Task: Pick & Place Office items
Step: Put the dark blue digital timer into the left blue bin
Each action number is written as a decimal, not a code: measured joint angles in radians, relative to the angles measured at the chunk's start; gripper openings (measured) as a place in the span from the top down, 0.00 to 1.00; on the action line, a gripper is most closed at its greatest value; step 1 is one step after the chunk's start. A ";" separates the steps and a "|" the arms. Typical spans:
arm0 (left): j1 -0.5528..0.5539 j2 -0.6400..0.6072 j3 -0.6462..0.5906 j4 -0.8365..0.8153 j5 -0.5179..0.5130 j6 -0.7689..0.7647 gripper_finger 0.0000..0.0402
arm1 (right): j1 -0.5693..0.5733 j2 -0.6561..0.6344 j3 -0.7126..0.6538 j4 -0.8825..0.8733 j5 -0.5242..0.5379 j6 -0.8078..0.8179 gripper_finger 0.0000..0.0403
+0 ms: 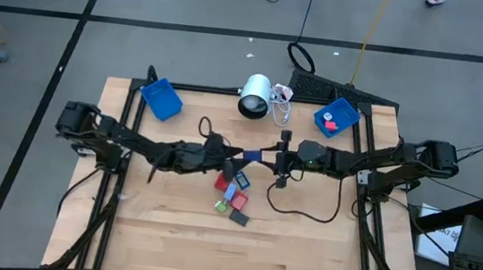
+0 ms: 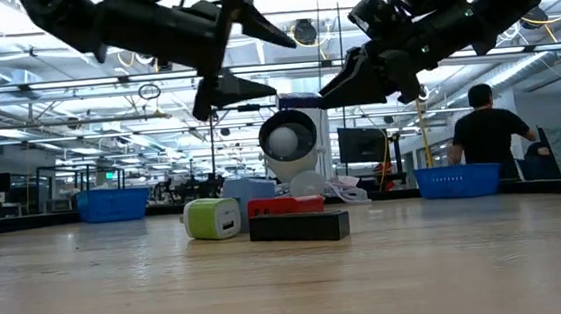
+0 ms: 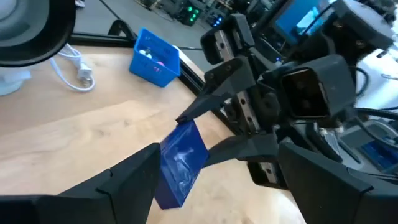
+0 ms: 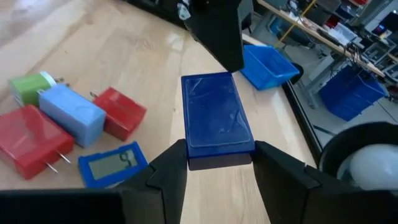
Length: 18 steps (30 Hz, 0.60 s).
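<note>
A dark blue flat block (image 1: 253, 156) hangs in the air above the table's middle, between both grippers. My right gripper (image 1: 268, 158) is shut on its right end. My left gripper (image 1: 241, 157) is open around its left end; one finger (image 3: 140, 174) lies along the block's broad face and the other (image 3: 323, 180) stands well apart. Below, the other office items lie in a cluster (image 1: 232, 194) on the table: red blocks (image 4: 31, 143), a light blue plug block (image 4: 71, 112), a green one (image 2: 212, 219), a small blue display piece (image 4: 112, 163) and a dark grey block (image 2: 299, 226). My right gripper pinches the blue block's end nearest it (image 4: 217, 149) between its two fingers (image 4: 171, 165), one on each long side. It comes level from the table's right, and the block is lifted clear and sticks out along the fingers. My left gripper: one finger (image 4: 214, 31) lies over the block's far end (image 4: 208, 81); I cannot tell whether it touches.
A blue bin (image 1: 162, 98) sits at the far left corner. A second blue bin (image 1: 337, 116), at the far right, holds small pieces. The white lamp-like cylinder (image 1: 255, 96) with its cable lies between them. A black cable (image 1: 305, 214) loops over the table. A person (image 2: 489, 135) stands beyond the table.
</note>
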 joint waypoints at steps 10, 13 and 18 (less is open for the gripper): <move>0.028 0.017 0.004 -0.002 0.009 -0.059 0.19 | 0.020 0.000 0.001 0.022 -0.010 -0.026 0.61; 0.031 0.017 0.004 0.004 0.036 -0.103 0.19 | 0.028 0.000 0.001 0.052 0.017 -0.039 0.61; 0.035 0.017 0.004 0.007 0.097 -0.140 0.19 | 0.027 0.000 0.001 0.107 0.024 -0.082 0.61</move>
